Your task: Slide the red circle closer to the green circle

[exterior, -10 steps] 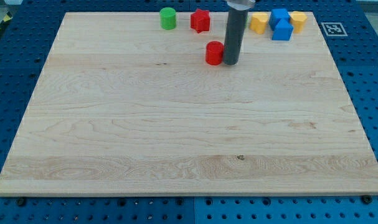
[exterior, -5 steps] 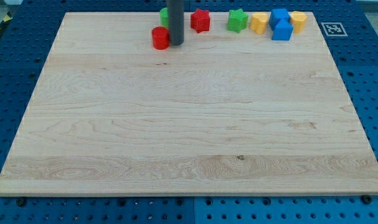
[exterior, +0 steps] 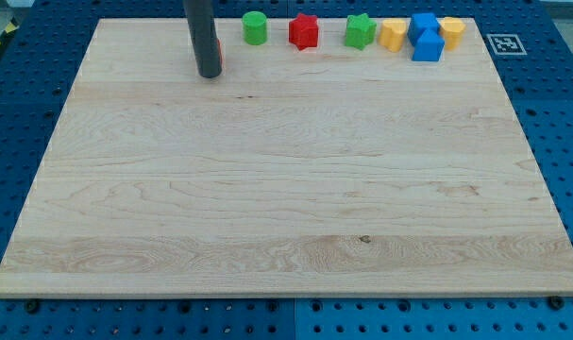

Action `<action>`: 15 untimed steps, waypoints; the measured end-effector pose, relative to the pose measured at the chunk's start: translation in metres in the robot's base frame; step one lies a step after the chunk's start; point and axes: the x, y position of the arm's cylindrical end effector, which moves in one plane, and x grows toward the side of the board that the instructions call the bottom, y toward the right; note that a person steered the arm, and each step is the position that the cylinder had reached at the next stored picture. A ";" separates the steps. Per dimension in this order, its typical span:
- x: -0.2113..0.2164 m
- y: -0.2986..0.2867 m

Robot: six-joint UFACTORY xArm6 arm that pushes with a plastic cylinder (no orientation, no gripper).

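**Red circle mostly hiding behind the rod, left of the green one**

So here's what I'm looking at from my end. My tip (exterior: 210,75) is down on the wooden counter (exterior: 286,189), up near the view's top edge and left of centre. The red circle (exterior: 219,55) is almost completely covered by the rod; all I can make out is a thin reddish sliver peeking out on the rod's right side, just above the tip. Can't tell if the tip is actually touching it or just in front of it.

The green circle (exterior: 255,27) sits up and to the right of that sliver, close by but with a clear strip of wood in between.

Rest of the top row, heading to the view's right: a red star (exterior: 304,31), a green star (exterior: 360,31), then a tight cluster of a yellow block (exterior: 392,34), two blue blocks (exterior: 424,38) stacked close together, and another yellow block (exterior: 452,31) at the end. Shapes in that cluster are hard to call.

No gripper on this arm, just the straight rod, so nothing opens or closes.
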 end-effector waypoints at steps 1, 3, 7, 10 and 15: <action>0.000 -0.003; -0.018 -0.004; -0.043 -0.015; -0.072 -0.049; -0.045 -0.025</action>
